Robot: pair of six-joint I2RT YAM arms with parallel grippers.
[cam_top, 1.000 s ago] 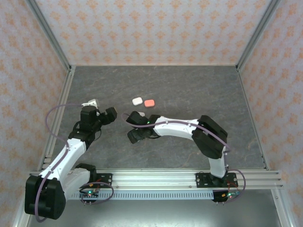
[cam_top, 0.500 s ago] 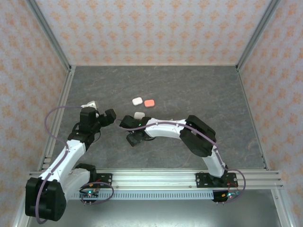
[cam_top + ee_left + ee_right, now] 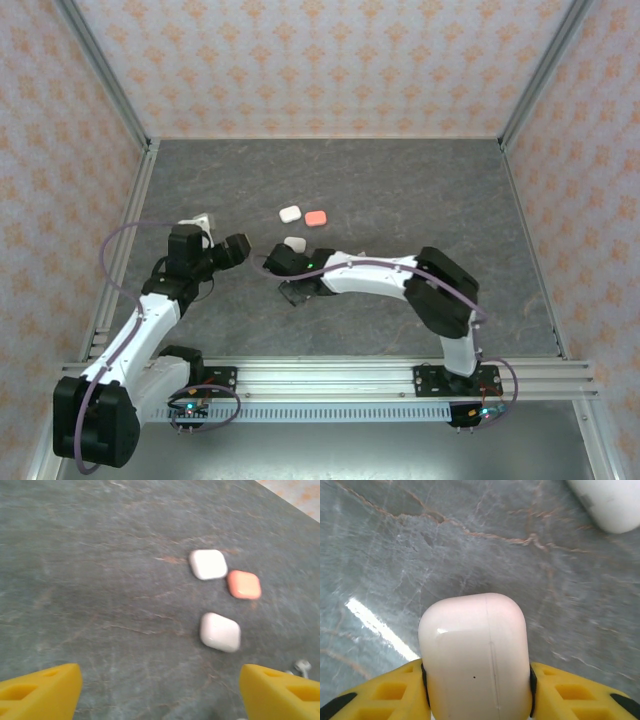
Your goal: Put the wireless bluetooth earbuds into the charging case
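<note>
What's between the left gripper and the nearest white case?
Nothing: in the left wrist view, bare grey table runs from the left gripper, jaws open, to the nearest white case. A small white earbud lies off to one side.

Toward the back of the table, the left case and the right case lie just beside each other. A third case lies in front of them. Just before it is the right claw, with a fourth case between its fingers. The left claw hangs to the left of them all. An earbud lies on the table near the third case.
</note>
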